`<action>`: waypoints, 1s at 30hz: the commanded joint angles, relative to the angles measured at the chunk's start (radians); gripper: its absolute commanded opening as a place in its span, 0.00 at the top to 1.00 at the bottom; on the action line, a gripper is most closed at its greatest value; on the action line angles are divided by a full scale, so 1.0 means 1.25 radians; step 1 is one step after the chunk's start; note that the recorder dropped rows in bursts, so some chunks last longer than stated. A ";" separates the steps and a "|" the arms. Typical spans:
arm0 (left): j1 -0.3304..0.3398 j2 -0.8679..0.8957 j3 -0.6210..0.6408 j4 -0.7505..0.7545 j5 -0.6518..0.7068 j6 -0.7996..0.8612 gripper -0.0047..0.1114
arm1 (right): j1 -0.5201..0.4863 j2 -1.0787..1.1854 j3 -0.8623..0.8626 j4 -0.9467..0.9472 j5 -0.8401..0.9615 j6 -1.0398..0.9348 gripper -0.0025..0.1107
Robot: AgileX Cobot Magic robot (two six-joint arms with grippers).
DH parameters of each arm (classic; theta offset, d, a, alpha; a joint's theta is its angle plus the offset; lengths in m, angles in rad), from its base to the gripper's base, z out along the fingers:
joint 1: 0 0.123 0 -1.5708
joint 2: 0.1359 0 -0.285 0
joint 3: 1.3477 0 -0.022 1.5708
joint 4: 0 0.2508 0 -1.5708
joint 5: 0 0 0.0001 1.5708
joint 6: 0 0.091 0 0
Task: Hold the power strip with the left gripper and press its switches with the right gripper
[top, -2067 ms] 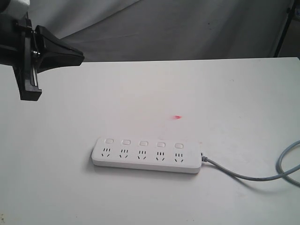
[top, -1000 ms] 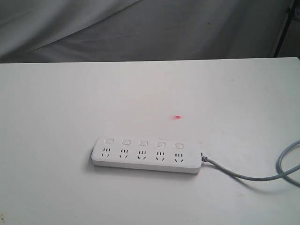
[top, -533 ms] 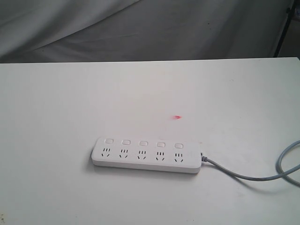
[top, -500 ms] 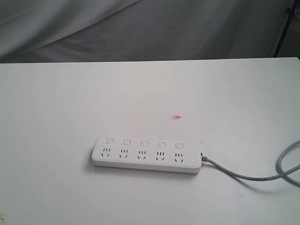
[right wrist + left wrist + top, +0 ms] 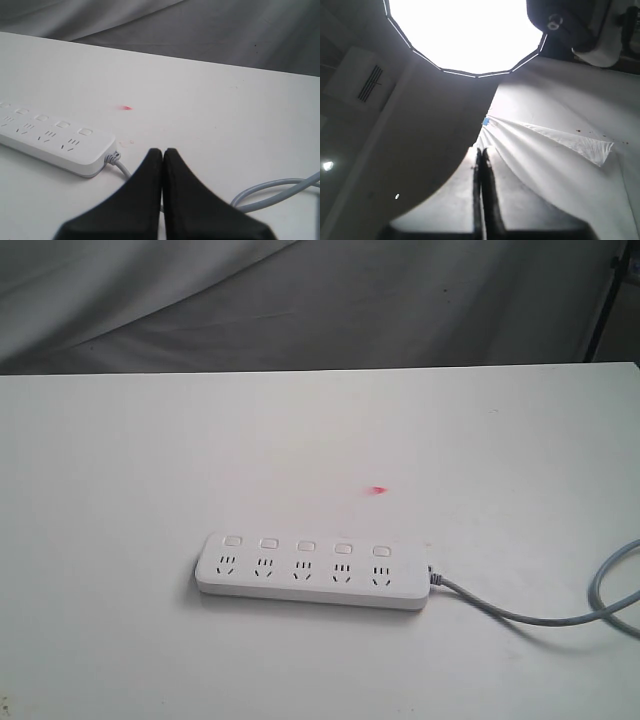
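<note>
Clearance is seen all round strip [image 5: 310,572], laid flat on table [image 5: 120,440] toward its near edge; cable [image 5: 530,615] is run off right. Jaws are pressed together, empty: right gripper [image 5: 162,151] near cable end, left gripper [image 5: 480,151] aimed ceilingward.

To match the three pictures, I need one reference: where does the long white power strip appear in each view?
Exterior view: the long flat white plastic power strip lies low in the middle.
Left wrist view: not in it.
Right wrist view: the strip lies near the shut right tool, cable end nearest, far end cut off.
Shared landmark: the small red mark beyond the strip's cable end.
</note>
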 commanded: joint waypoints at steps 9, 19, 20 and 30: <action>0.005 -0.030 0.002 -0.009 -0.001 -0.010 0.96 | -0.007 -0.005 0.003 -0.004 -0.001 0.005 0.98; 0.005 -0.030 0.002 -0.009 -0.001 -0.010 0.96 | -0.007 -0.005 0.003 -0.004 -0.001 0.005 0.98; 0.005 -0.030 0.002 -0.009 -0.001 -0.010 0.96 | -0.007 -0.005 0.003 -0.004 -0.001 0.005 0.98; 0.005 -0.030 0.041 -0.006 -0.001 -0.010 0.96 | -0.007 -0.005 0.003 -0.004 -0.001 0.005 0.98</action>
